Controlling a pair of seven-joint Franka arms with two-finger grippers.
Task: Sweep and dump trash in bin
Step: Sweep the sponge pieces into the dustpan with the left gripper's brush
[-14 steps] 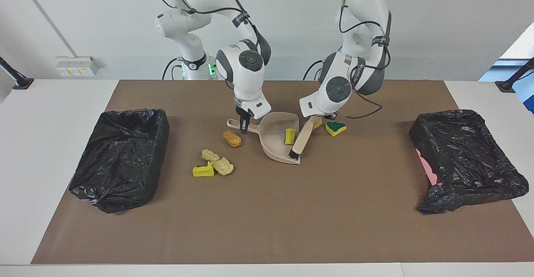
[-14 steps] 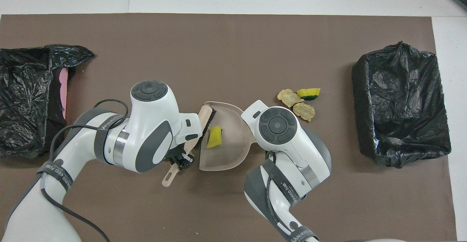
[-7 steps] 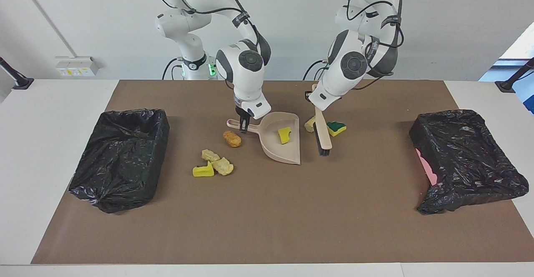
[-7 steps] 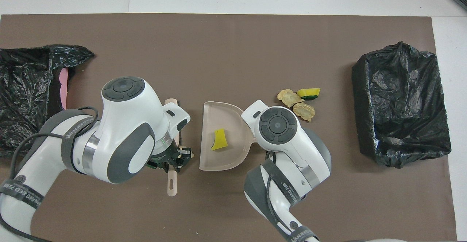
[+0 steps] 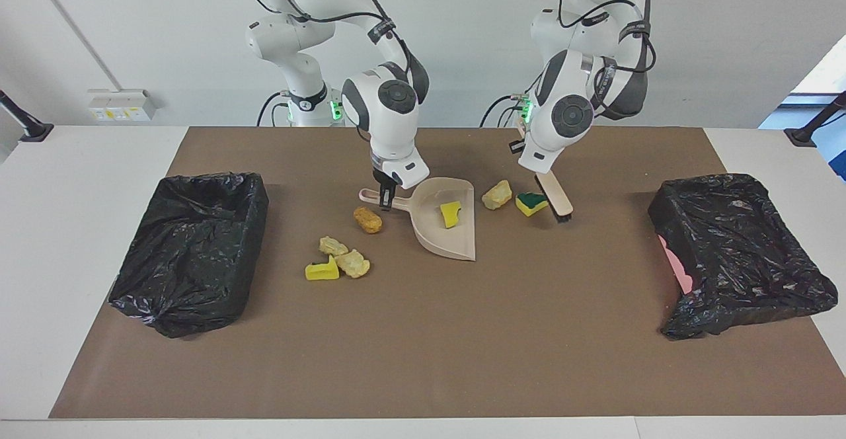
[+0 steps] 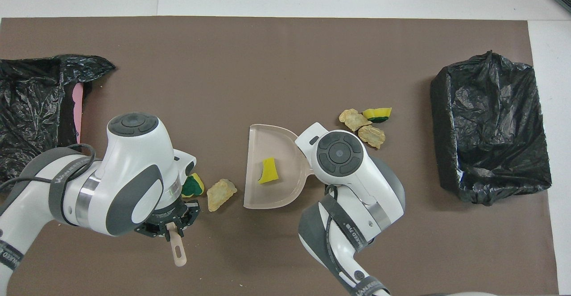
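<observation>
Step in hand: sweeping; the brush (image 5: 555, 198) stands just beside the green-backed sponge scrap (image 5: 531, 203), on that scrap's side away from the dustpan (image 5: 449, 244), toward the left arm's end of the table.
Left gripper (image 6: 171, 226): clenched on the brush handle, above the scrap beside the dustpan.
Right gripper (image 5: 385, 196): clamped on the dustpan's handle, pan flat on the mat.
Trash: one yellow piece (image 5: 451, 213) lies in the dustpan; a beige chunk (image 5: 496, 195) rests just outside its open edge, the green-backed scrap next to that; an orange-brown lump (image 5: 367, 219) and a cluster of three scraps (image 5: 337, 259) sit past the dustpan's handle side.
Bins: black-lined bin (image 5: 192, 248) at the right arm's end, a second bin (image 5: 740, 254) at the left arm's end.
Next move, as a judgement: draw the bristles toward the dustpan's open edge, pushing both near scraps in.
Facing view only: brush head, orange-brown lump, right gripper's hold on the handle.
Overhead view only: the brush handle's end poking out nearer the robots than the dustpan.
</observation>
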